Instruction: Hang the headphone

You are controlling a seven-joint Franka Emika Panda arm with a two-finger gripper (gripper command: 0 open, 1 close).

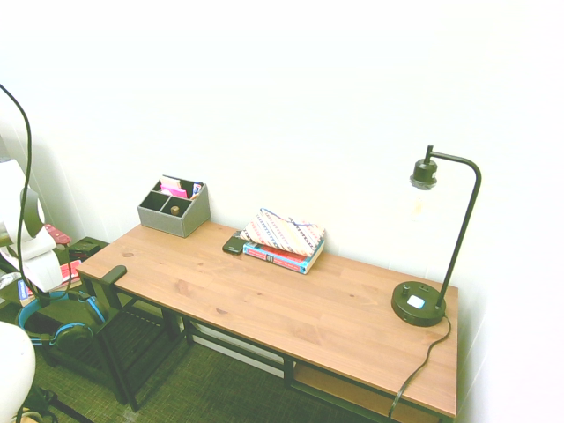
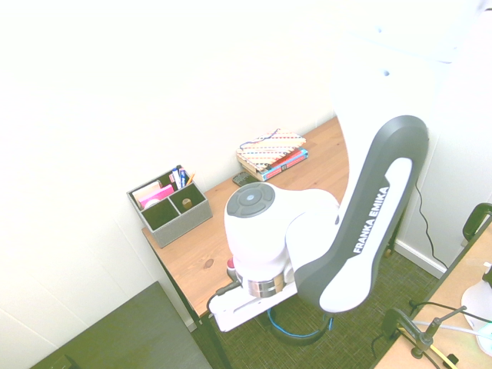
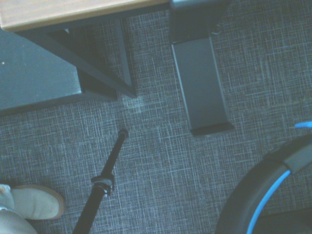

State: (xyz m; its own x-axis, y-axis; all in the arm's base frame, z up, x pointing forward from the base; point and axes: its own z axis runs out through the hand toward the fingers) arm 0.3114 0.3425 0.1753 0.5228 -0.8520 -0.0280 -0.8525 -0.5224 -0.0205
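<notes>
Beside the left end of the desk, the white Franka arm (image 2: 307,231) bends low, and the blue-banded over-ear headphone with black ear cups (image 1: 55,319) hangs under its wrist, at about the height of the desk top. From the first exterior view the headphone's blue band curves beside a black hook-shaped hanger (image 1: 112,275) clamped at the desk's corner, lower than the hook and apart from it. From the second exterior view only a blue loop of the headphone (image 2: 300,332) shows beneath the arm. The gripper is hidden behind the wrist in both exterior views, but its fingers are pinched together. Close up, the wrist view shows a black and blue arc of the headband (image 3: 273,190) and the hanger's dark flat arm (image 3: 200,87) against the carpet.

Farther along, the long wooden desk top (image 1: 291,300) bears a grey felt organiser with compartments (image 1: 174,208) at its near corner by the wall, then a patterned pouch lying on a stack of books (image 1: 284,238) with a small dark object just beside it. At the far end stands a black desk lamp with a bent neck and round base (image 1: 432,256).
</notes>
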